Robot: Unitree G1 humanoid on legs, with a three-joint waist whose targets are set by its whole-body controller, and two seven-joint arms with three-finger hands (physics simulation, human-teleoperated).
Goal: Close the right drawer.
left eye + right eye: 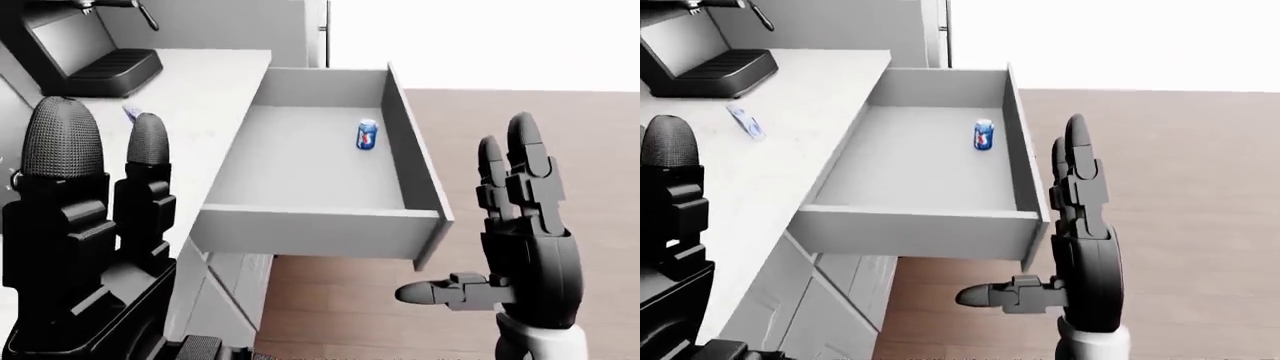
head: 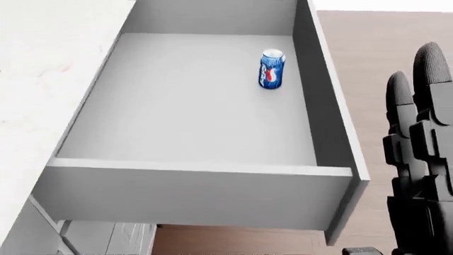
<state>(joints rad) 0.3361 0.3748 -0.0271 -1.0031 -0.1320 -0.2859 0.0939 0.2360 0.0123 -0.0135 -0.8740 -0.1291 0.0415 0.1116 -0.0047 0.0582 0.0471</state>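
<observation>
The drawer (image 1: 330,232) stands pulled fully out from under the counter (image 1: 205,97), with a blue can (image 2: 272,69) upright inside, near its front panel. The right hand (image 1: 520,247) is raised just beside that panel, fingers straight and close together, thumb out, holding nothing. The left hand (image 1: 85,225) is raised over the counter, fingers extended.

The drawer (image 2: 212,196) hides its handle behind its own front panel in every view. The left hand (image 1: 85,225) is cropped at eight o'clock in the left-eye view; the right hand (image 2: 421,143) is cropped at four o'clock in the head view. The can (image 2: 272,69) carries lettering too small to read. The coffee machine (image 1: 85,45) is cut off at eleven o'clock.
</observation>
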